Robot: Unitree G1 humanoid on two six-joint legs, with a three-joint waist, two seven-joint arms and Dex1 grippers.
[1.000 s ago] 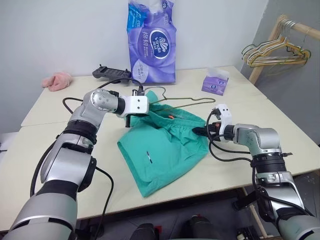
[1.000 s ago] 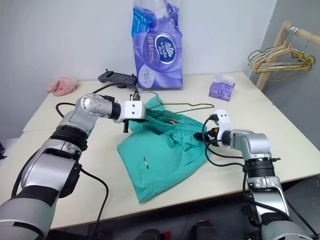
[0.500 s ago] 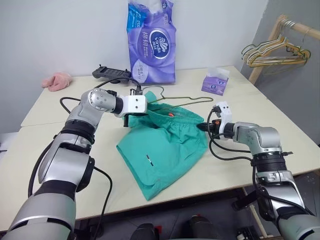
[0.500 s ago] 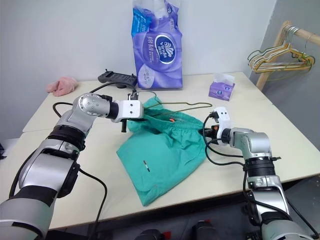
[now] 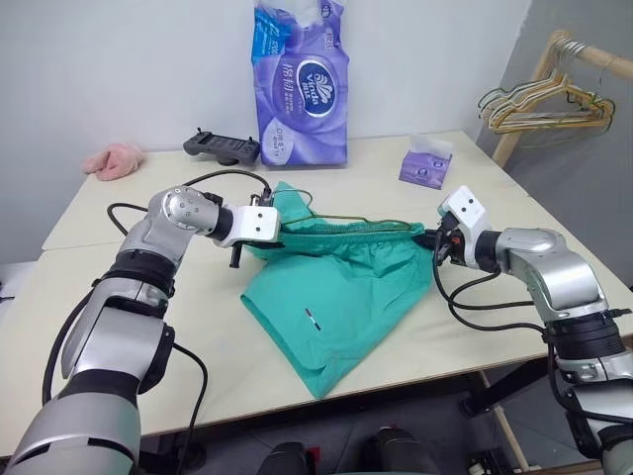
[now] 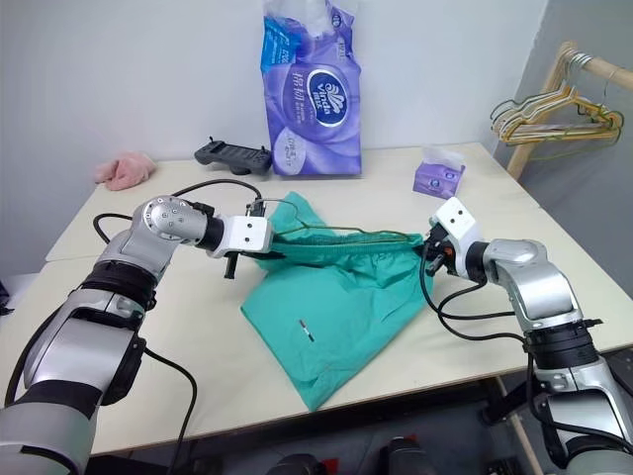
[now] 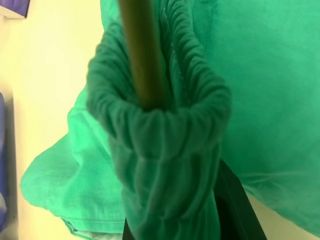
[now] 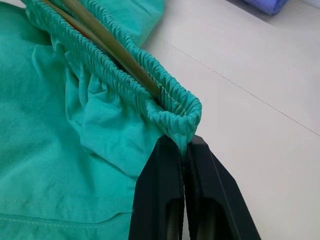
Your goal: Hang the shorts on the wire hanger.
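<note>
Since a second ago the right gripper (image 8: 186, 150) has clamped shut on the shorts (image 5: 336, 287) and lifted, stretching the waistband over the wire hanger (image 8: 107, 44) above the table (image 5: 89, 287). The left gripper (image 5: 242, 249) pinches the opposite end. The fabric looks light and limp; the elastic ends seem the surest hold.

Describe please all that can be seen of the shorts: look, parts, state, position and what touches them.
The shorts are teal-green, thin fabric, with a gathered elastic waistband and a small white mark on the front. The waistband is stretched taut between the left claw and the right claw, each shut on one end. The wire hanger runs inside the waistband. The legs hang down wrinkled, with the lower part lying on the table.
</note>
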